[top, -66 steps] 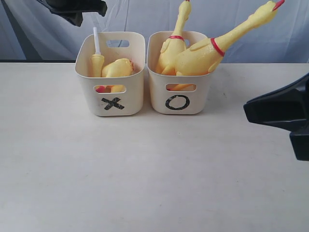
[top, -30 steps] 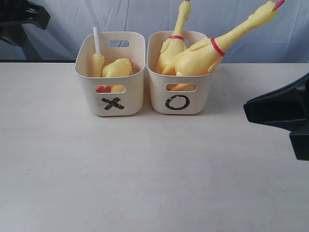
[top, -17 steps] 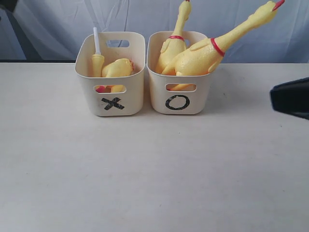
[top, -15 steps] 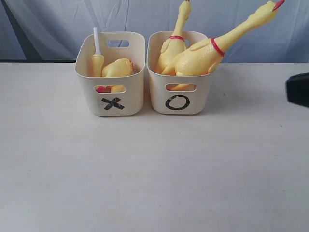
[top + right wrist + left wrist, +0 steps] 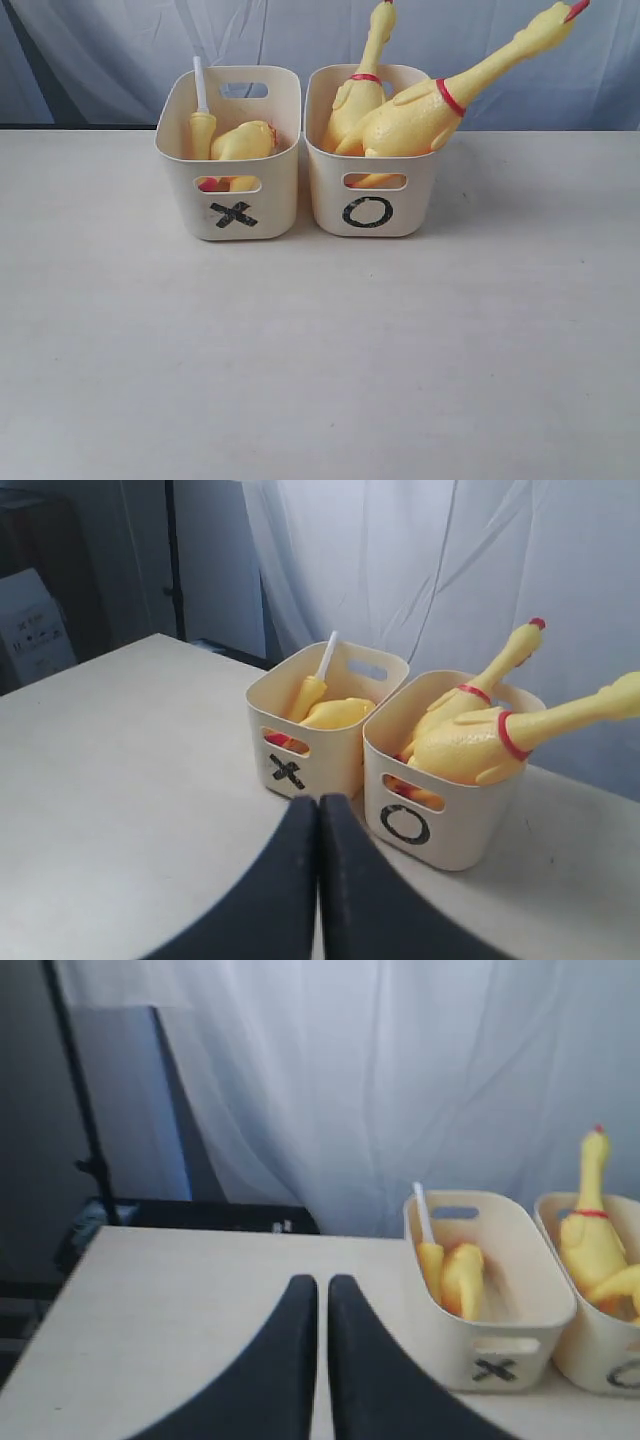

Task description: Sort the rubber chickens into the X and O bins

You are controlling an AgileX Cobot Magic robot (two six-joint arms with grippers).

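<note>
Exterior view, upper centre: the X bin takes the broken pieces, a headless body and a neck piece, while the O bin takes the whole chickens — sorting apparently complete. Wrist views: left gripper and right gripper — jaws clenched together, empty.

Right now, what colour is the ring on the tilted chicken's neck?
Red ring; exterior view shows it best.

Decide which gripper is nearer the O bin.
Right, most likely. The right gripper points toward the bins, well ahead of its shut jaws. The left gripper is off to the left, in front of both bins.
</note>
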